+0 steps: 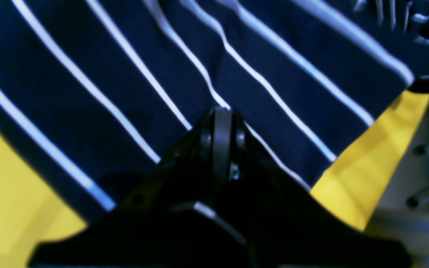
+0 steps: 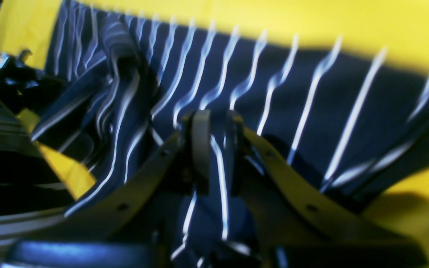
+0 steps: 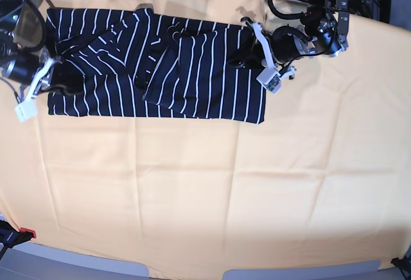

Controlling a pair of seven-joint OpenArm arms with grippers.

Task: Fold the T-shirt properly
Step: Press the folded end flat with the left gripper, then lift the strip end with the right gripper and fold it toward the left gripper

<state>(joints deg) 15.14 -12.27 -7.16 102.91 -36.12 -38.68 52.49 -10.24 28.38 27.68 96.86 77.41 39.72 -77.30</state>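
The left gripper [image 1: 220, 113] has its fingers pressed flat together with no gap showing, the tips hovering well above the T-shirt [image 1: 207, 70] where a small crease rises in the navy cloth — whether any fabric is actually caught between them cannot be told from the left wrist view. In the base view this gripper [image 3: 239, 57] sits at the T-shirt's right-hand edge, near its upper corner. The right gripper [image 2: 214, 128] is nearly closed and hovers empty above the striped cloth: a white pinstripe runs straight down between the two fingers [image 2: 200, 145], and bunched fabric gathers just to the left of them. In the base view the right gripper [image 3: 63, 79] is at the T-shirt's left-hand edge, partway down. The T-shirt [image 3: 160, 68] itself lies spread across the far part of the yellow-orange cloth [image 3: 212, 190] that covers the table — mostly flat, with one layer folded over near its middle and a rumpled sleeve area toward its left end. Its lower hem runs roughly straight, and the two grippers are well apart, one at each end of the garment.
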